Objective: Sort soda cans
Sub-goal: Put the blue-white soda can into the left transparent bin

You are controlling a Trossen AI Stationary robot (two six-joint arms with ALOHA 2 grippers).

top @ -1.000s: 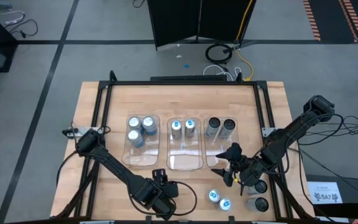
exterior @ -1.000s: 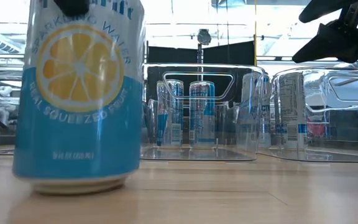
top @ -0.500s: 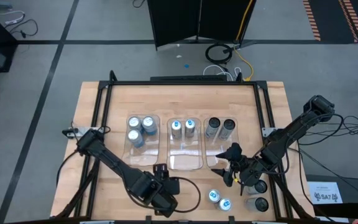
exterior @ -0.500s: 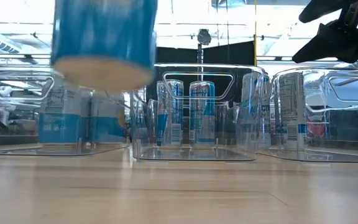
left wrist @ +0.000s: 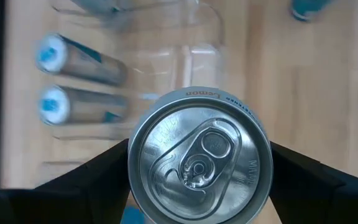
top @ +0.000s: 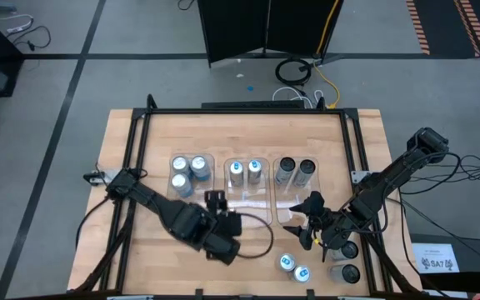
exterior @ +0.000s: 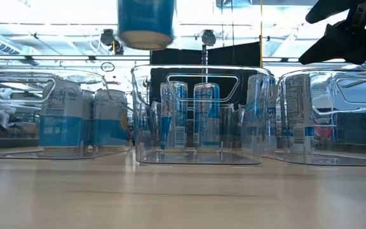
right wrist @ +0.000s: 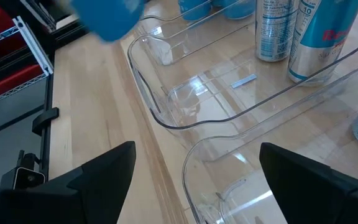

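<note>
On the wooden table (top: 152,154), the left bin (top: 188,200) at about nine o'clock of the table's middle held three blue-bodied cans (top: 187,175), their labels blurred through the plastic in the low view. The left arm reached in from ten o'clock, bent low across the table, and its left gripper (top: 216,210) stood at three o'clock of that bin's near end, pinching a lemon sparkling-water can (left wrist: 199,155) across its body; the can hung clear of the table, its top cut off by the frame in the low view. From overhead, the gripper hid the can almost wholly. The middle bin (top: 248,196) held two blue-topped cans (top: 245,169) at its twelve o'clock end, the near half bare. The right bin (top: 297,196) held two dark cans (top: 295,170) likewise at the far end. The right gripper (top: 311,225) hung above the right bin's near edge, fingers spread and empty, its arm coming in from three o'clock. At five o'clock of the table two blue-topped loose cans (top: 294,267) stood together, and two dark loose cans (top: 347,260) stood just beyond, partly covered by the right arm.
</note>
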